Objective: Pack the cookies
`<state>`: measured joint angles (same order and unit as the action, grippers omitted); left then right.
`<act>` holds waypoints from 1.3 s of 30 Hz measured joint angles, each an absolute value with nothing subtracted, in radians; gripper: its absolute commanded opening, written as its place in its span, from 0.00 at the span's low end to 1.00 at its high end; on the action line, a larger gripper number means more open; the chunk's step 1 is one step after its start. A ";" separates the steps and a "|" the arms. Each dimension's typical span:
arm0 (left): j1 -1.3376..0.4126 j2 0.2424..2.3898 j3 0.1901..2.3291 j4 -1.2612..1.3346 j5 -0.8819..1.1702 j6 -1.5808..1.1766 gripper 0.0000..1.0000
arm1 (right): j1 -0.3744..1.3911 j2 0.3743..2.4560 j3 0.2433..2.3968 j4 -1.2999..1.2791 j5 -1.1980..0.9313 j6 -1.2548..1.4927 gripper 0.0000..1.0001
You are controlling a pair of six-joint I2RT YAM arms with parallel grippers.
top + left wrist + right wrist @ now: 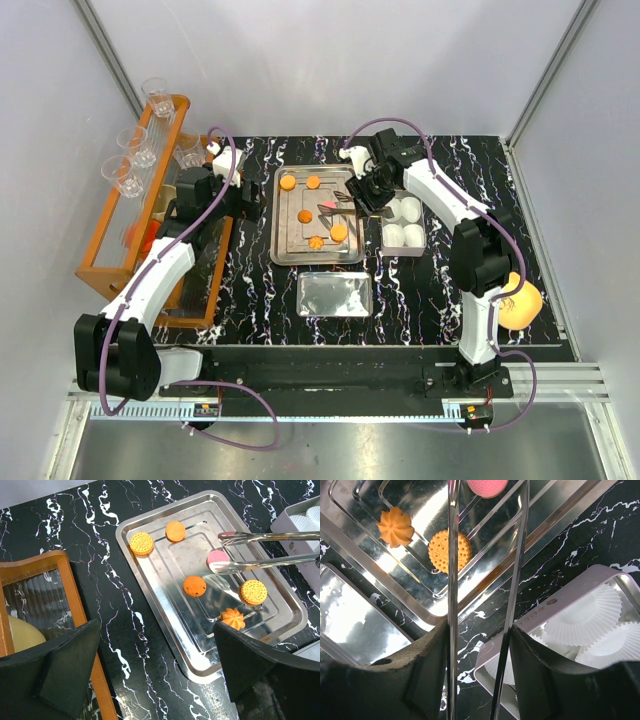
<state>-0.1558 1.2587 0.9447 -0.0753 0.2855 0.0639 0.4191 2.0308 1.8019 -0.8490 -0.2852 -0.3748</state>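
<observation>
All six cookies (194, 586) are still lying on the metal tray (160, 590), none packed yet. The pink cookie (218, 559) sits toward the tray's right side, and it's clearly the one being picked. The tongs (270, 550) reach in over the tray's right rim with one tip on each side of it. The lower tip looks like it's touching the cookie, but I can't tell if it's actually pinched.

Next move, I'd guess: squeeze the tongs shut, lift gently so the thing doesn't pop out, then carry it to the box (570, 605) of paper cups (590, 615) just right of the tray.

The right gripper (479, 650) has its jaws about halfway closed, clamped on the tongs' handle. The left gripper (157, 645) hangs above the desk (100, 510) by the tray's left edge, jaws spread wide, holding nothing.
</observation>
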 measured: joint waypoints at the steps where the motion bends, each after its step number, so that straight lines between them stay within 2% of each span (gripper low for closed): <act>1: -0.156 1.259 0.945 -0.075 0.285 0.064 0.99 | 0.419 2.030 1.800 -0.849 -0.283 -0.375 0.54; 39: -0.156 1.258 0.945 -0.075 0.281 0.070 0.99 | 0.421 2.031 1.752 -0.834 -0.279 -0.381 0.45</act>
